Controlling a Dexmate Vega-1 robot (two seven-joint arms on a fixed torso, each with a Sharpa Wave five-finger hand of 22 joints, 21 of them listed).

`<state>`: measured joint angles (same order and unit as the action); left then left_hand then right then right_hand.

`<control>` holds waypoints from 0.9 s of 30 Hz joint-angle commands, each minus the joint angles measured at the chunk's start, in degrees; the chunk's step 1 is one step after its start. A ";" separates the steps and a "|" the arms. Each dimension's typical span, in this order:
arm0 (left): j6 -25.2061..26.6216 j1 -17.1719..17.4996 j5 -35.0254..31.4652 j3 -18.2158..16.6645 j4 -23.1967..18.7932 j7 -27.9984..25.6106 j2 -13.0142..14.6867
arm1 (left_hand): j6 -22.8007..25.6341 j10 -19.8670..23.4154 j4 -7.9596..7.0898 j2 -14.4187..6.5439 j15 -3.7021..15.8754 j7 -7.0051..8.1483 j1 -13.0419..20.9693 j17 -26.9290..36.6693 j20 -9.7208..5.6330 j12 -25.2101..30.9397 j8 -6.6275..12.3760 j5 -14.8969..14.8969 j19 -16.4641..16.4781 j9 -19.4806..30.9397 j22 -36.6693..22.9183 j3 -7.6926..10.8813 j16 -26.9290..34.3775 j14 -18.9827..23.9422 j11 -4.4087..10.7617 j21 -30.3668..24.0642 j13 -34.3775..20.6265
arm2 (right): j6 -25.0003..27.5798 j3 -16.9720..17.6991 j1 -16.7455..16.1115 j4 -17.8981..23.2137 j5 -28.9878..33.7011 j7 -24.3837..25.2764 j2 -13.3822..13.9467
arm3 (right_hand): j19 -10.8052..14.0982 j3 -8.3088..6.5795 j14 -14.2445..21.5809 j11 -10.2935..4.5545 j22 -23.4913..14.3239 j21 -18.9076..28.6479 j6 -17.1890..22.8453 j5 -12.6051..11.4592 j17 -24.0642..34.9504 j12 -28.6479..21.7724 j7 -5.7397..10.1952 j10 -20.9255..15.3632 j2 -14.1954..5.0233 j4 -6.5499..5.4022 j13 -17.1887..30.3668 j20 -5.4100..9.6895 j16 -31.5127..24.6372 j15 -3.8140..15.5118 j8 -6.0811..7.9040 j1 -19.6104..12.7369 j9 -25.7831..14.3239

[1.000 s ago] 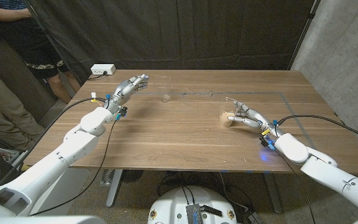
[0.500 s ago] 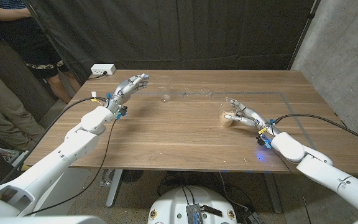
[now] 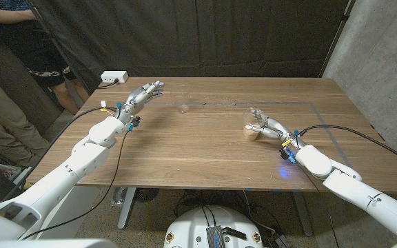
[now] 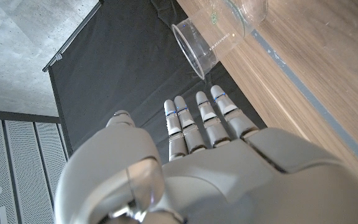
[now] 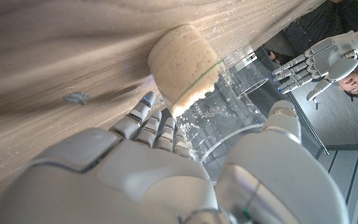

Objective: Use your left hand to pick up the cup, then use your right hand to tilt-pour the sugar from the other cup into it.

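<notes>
Left hand (image 3: 145, 96) raised above table (image 3: 198, 155), fingers (image 4: 194, 121) straight and apart, grasping nothing. Empty clear cup (image 3: 183, 100) stands upright just beside it, untouched, toward table's far edge. Right hand (image 3: 266, 127) open around sugar cup (image 3: 253, 124), fingers (image 5: 145, 121) one side, thumb other; cup base on table at right. We see brown sugar (image 5: 182, 65) packed in cup bottom.
</notes>
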<state>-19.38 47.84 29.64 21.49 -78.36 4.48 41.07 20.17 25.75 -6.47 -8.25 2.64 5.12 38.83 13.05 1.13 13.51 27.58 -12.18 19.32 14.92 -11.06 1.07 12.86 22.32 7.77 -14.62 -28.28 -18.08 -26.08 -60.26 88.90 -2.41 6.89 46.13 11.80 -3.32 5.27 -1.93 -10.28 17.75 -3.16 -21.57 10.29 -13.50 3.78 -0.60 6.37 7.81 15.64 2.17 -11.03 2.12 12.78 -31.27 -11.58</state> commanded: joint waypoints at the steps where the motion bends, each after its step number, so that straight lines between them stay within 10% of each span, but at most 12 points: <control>1: -0.66 -2.28 -0.14 0.55 3.55 2.16 -1.19 | 0.59 0.68 -0.14 0.11 6.18 0.02 -0.30 0.11 -0.45 0.08 0.05 -0.16 0.31 0.05 -0.30 0.25 -0.31 0.42 0.04 0.19 -0.34 | 0.22 -0.39 0.15 0.00 0.01 1.22 -1.48 | 2.46 -0.25 2.31 -0.28 -0.18 -0.08 1.07 0.08 0.42 -1.07 0.34 -1.61 -0.92 -0.40 0.38 0.16 -0.90 6.10 0.55 -0.42 -0.23; 27: 0.06 -4.58 -1.31 1.05 6.08 3.24 -2.85 | 0.99 0.94 -0.08 0.11 6.00 -0.10 -0.35 0.12 -0.48 0.12 0.11 -0.13 0.28 0.04 -0.31 0.45 -0.33 0.42 0.02 0.26 -0.38 | -5.85 -0.36 0.42 -5.51 -1.74 4.34 -5.78 | 7.96 -1.53 11.78 -2.92 -0.39 -0.35 5.75 0.84 3.22 -7.82 2.96 -9.48 -4.54 -0.74 4.78 3.11 -4.08 10.05 2.73 -2.27 -1.36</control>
<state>-19.85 43.79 28.81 22.40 -72.67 7.53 38.68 20.59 26.29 -6.48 -8.00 2.64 4.91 38.58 13.05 1.13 13.51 27.58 -12.18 19.32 14.92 -11.06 1.06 12.86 22.31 7.70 -14.39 -28.56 -20.70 -26.74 -59.56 85.79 -2.92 9.75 42.26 18.62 -4.39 16.15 -4.97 -10.56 17.37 2.07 -21.07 13.14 -20.64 6.35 -9.39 2.51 6.81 19.77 2.31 -14.63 2.33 15.05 -33.29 -12.68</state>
